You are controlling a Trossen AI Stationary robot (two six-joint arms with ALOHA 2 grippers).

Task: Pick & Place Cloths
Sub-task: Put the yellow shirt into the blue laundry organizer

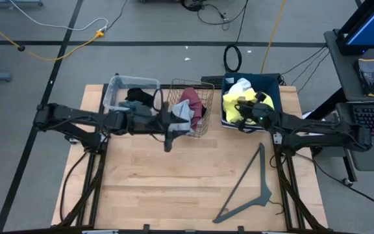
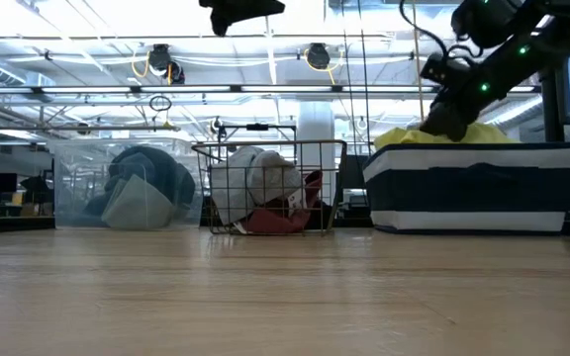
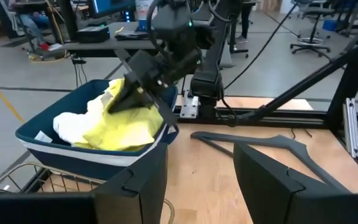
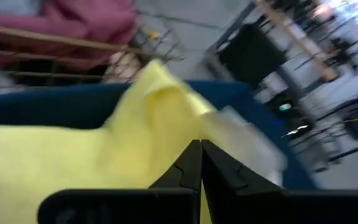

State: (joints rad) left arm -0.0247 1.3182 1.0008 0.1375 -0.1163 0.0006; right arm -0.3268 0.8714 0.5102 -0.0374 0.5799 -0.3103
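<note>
A dark blue bin (image 1: 273, 88) holds the bright yellow cloth (image 3: 120, 134) and a white cloth (image 3: 73, 124). My right gripper (image 4: 199, 158) is shut, with its tips down in the yellow cloth inside the bin (image 2: 473, 188). The wire basket (image 1: 203, 123) holds the maroon cloth (image 1: 193, 101) and a pale cloth (image 2: 255, 178). The clear tub (image 1: 112, 91) holds a black cloth (image 1: 135, 96), a teal-blue cloth (image 2: 151, 168) and a grey one (image 2: 132, 208). My left gripper (image 3: 201, 183) is open and empty, high above the table in front of the basket (image 1: 169, 135). My right gripper comes down slanting from the table's right side onto a raised fold of the yellow cloth (image 4: 157, 93) near the bin's left part. The shut fingers (image 3: 129, 96) hide the pinched spot. The cloth lies in the bin, bunched and slack.
A grey flat angled hanger-like bar (image 1: 249, 188) lies on the wooden table's (image 1: 174, 182) near right part. The three containers stand in a row along the far edge. The table's near left and middle is bare wood. Cables lie on the floor beyond.
</note>
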